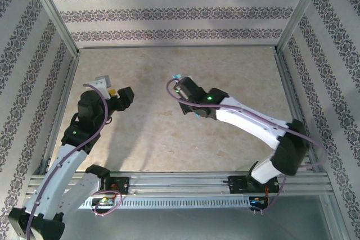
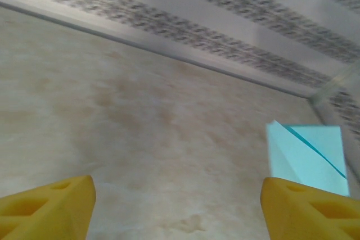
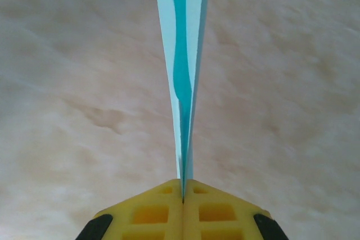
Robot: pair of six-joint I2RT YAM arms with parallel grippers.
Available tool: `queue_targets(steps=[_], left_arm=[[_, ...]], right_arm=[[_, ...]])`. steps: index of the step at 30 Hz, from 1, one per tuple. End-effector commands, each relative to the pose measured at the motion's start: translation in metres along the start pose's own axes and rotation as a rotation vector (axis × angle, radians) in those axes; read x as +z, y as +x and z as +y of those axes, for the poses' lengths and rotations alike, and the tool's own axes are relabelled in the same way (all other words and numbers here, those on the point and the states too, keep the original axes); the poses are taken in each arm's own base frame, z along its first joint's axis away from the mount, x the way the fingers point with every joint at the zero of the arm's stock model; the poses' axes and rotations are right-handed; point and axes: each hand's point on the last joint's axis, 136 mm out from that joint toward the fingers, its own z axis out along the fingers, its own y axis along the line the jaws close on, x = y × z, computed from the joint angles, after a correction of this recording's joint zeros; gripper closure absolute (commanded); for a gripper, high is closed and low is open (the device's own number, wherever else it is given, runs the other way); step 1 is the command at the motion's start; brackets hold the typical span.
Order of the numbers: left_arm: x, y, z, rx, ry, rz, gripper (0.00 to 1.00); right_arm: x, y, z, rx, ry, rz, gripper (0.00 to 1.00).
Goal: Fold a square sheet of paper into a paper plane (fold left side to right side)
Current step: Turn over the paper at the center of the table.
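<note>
A: Right end effector — clenched?
B: Clenched, yes — yellow fingers shut flat on the near end of the paper. Folded narrow, seen edge-on from the wrist, held up off the surface rather than lying on it.
A: Long axis?
B: Straight out from the fingertips, in line with the end effector, pointing away from the wrist.
A: And the left end effector?
B: Released. Spread wide with nothing between, hovering over the surface.
A: Which way to the paper from there?
B: Ahead and off to its right, just past the right fingertip in the left wrist view. Broad face turned toward that camera, with a diagonal crease across it. From overhead, facing the right end effector across a gap near the middle of the surface, apart from the paper.
A: Nearer arm, then?
B: The right, plainly, being the one gripping. Probably calls for swinging the left toward its own right to catch the free part, or for laying the paper flat first. Hard to say how far along the folding stands. Past the first crease, by the look of it, and not clearly a finished dart.
</note>
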Motion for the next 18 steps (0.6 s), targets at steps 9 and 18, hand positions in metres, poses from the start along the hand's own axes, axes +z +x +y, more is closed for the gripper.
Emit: queue_targets(steps=[9, 18], left_arm=[[-0.027, 0.006, 0.067, 0.027, -0.348, -0.017, 0.2], [-0.02, 0.01, 0.066, 0.023, -0.343, 0.007, 0.19]], right_arm=[[0.067, 0.041, -0.022, -0.214, 0.46, 0.218, 1.0], [0.112, 0.076, 0.018, -0.24, 0.395, 0.343, 0.76]])
